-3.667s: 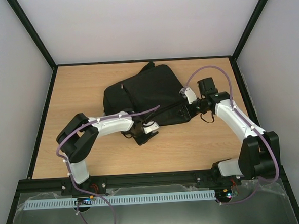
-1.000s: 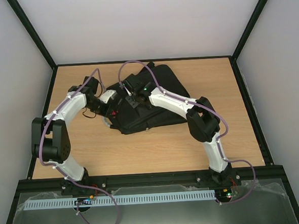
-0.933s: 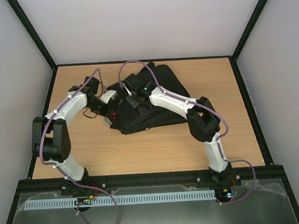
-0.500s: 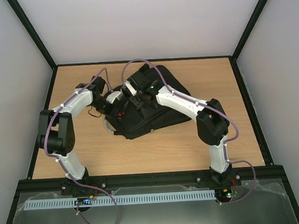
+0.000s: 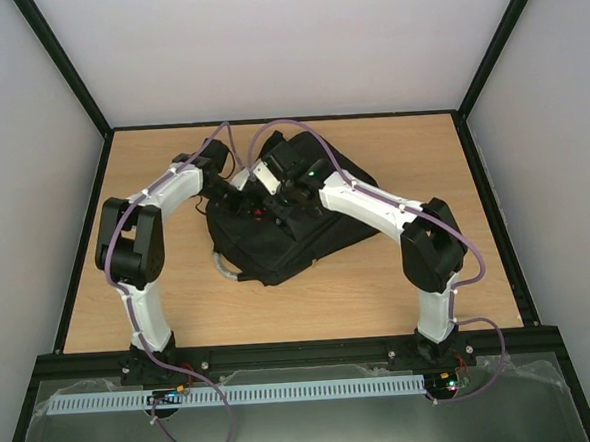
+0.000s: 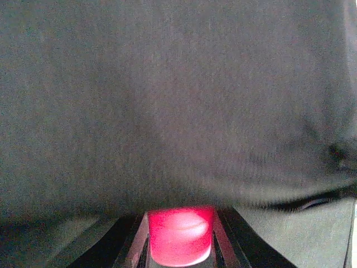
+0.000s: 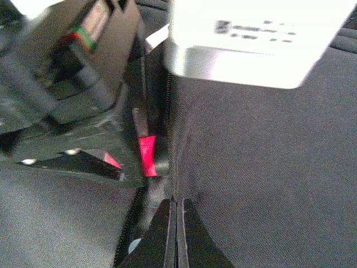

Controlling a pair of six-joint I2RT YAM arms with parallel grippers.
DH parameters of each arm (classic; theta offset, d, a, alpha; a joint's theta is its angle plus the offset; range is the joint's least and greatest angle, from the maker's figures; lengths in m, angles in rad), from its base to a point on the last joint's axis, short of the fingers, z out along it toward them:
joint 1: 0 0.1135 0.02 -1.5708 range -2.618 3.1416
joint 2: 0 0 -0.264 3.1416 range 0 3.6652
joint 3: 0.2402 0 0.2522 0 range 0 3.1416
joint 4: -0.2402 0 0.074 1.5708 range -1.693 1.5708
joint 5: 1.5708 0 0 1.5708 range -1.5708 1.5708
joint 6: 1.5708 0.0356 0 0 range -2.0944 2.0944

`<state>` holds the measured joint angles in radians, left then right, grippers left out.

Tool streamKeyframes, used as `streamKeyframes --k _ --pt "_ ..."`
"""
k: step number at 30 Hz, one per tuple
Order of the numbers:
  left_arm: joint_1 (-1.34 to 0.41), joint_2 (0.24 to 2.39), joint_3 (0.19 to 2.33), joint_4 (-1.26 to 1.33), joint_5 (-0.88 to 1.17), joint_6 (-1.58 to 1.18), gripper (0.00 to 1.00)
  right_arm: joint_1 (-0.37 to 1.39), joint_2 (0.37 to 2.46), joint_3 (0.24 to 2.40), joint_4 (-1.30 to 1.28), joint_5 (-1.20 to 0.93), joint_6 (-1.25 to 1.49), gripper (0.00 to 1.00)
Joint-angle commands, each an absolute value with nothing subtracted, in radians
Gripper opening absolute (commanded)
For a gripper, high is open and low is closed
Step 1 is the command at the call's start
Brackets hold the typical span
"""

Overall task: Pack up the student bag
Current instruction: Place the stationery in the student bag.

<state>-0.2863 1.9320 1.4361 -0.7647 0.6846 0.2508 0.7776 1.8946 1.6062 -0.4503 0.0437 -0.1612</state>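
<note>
white walls and black frame posts (image 5: 65, 65) box in a pale wooden surface (image 5: 408, 274), with both arms bolted along its near edge.

the right jaws are closed. their two black fingers (image 7: 166, 234) lie flat against each other, and the tips sit right on a zip line (image 7: 169, 111) of the student bag (image 5: 277, 247). whether they pinch fabric or a zip pull cannot be told.

the left jaws stand partly apart and grip a small red object (image 6: 179, 231), which sits snug between the dark fingers (image 6: 129, 251) at the bottom of the left wrist view. blurred black bag fabric, very close to the lens, fills the rest of that view. whether the red piece is inside the bag or only against it cannot be told. from the right wrist, the same red piece shows just beyond the right fingertips, beside the zip. a bright white housing (image 7: 251, 39) with small print hangs over it.

from above, the two sets of jaws meet almost tip to tip over the far left part of the bag. the bag lies slumped around the middle of the surface, nearer the far side. a grey-white loop (image 5: 223, 265) pokes out at its near left edge. the left arm (image 5: 163, 194) rises from the near left and bends right toward the bag. the right arm (image 5: 374, 201) rises from the near right and reaches left across the bag's far right part. purple cables (image 5: 269, 127) arch over both wrists.
</note>
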Motion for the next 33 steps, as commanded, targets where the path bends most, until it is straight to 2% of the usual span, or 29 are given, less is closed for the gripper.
streamKeyframes --k 1,8,14,18,24,28,33 --pt "-0.305 1.979 1.482 -0.690 0.729 0.131 0.11 0.767 1.840 1.600 -0.506 0.009 -0.186 0.01" --pt "-0.327 1.981 1.490 -0.539 0.769 -0.047 0.11 0.763 1.841 1.612 -0.533 -0.008 -0.196 0.01" --pt "-0.333 2.046 1.564 -0.506 0.826 -0.088 0.14 0.758 1.860 1.647 -0.554 -0.008 -0.194 0.01" --pt "-0.337 2.049 1.589 -0.524 0.943 -0.034 0.26 0.755 1.871 1.668 -0.560 -0.004 -0.201 0.01" --pt "-0.316 2.017 1.589 -0.611 0.890 0.035 0.46 0.738 1.879 1.683 -0.564 0.000 -0.206 0.01" --pt "-0.287 1.970 1.544 -0.683 0.872 0.100 0.51 0.720 1.881 1.670 -0.565 -0.005 -0.204 0.01" --pt "-0.247 1.924 1.513 -0.789 0.860 0.188 0.52 0.718 1.881 1.658 -0.567 -0.019 -0.201 0.01"
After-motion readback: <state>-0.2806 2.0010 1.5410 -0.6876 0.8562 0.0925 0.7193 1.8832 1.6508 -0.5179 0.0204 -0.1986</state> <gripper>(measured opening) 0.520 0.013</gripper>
